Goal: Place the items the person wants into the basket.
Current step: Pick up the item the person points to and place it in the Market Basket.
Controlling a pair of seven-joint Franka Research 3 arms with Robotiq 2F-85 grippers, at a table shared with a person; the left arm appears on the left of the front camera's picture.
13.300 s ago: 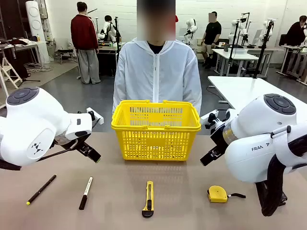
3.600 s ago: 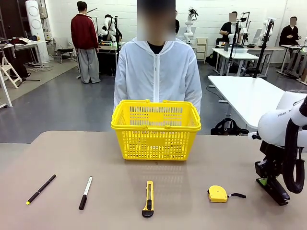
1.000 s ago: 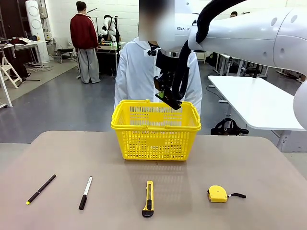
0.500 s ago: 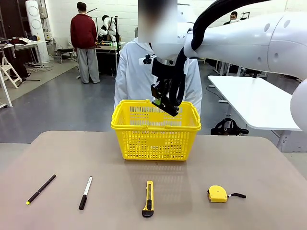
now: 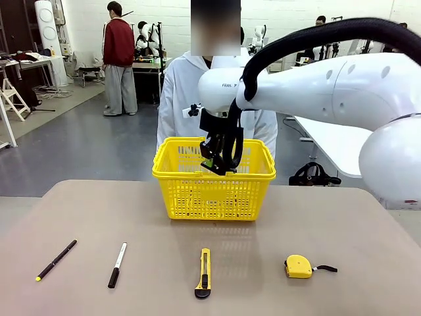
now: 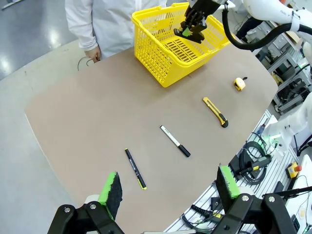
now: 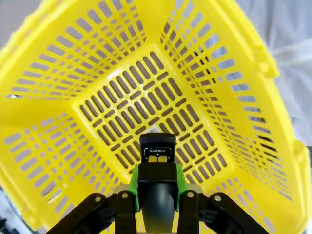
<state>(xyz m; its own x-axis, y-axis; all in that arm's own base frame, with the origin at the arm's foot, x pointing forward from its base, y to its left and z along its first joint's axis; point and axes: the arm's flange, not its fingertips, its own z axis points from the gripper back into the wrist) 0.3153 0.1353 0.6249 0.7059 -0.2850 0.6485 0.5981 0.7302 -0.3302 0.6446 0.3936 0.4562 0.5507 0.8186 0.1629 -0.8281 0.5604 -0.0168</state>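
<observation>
While our right fingers [image 7: 133, 192] clamp a small black object [image 7: 157, 148] over the basket [image 5: 177, 197] and our left fingers [image 6: 111, 187] gape empty, we judge release next; marker [image 5: 118, 264] and knife [image 5: 204, 272] lie uncollected.

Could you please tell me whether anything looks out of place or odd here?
Nothing is spilled or damaged. One oddity: the right gripper is shut on a small black object over the open basket, too unclear to identify, while the marker pen and utility knife lie on the table.
</observation>
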